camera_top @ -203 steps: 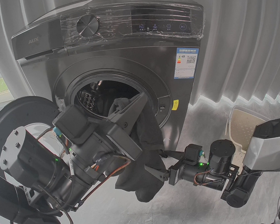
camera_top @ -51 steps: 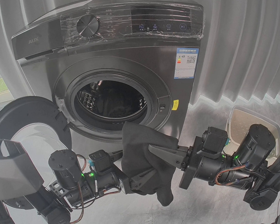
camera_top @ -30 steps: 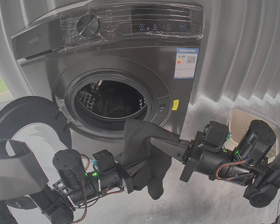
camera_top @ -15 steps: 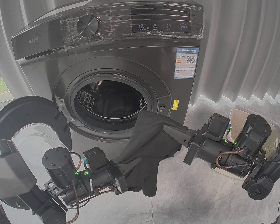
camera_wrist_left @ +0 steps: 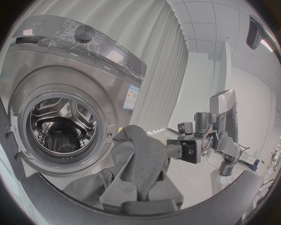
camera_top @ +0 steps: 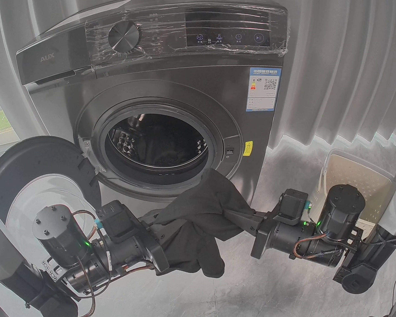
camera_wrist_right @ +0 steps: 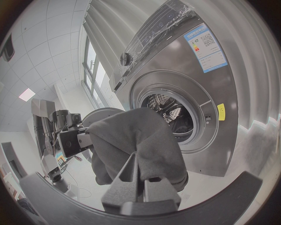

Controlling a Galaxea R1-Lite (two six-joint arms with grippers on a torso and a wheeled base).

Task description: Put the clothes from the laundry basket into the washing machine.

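A dark grey garment hangs stretched between my two grippers, just below and in front of the washing machine's round opening. My left gripper is shut on its left part. My right gripper is shut on its right part. In the left wrist view the garment bunches over my left gripper. In the right wrist view the cloth drapes over my right gripper. More dark clothes lie in the drum. The white laundry basket stands on the floor at the right.
The machine's door is swung open to the left, close behind my left arm. Pleated white curtains hang behind and right of the machine. Bare grey floor lies below the garment.
Over the last second my right gripper sank and my left gripper shifted left, so the garment now spreads lower between them. Earlier the left gripper held it up at the opening.
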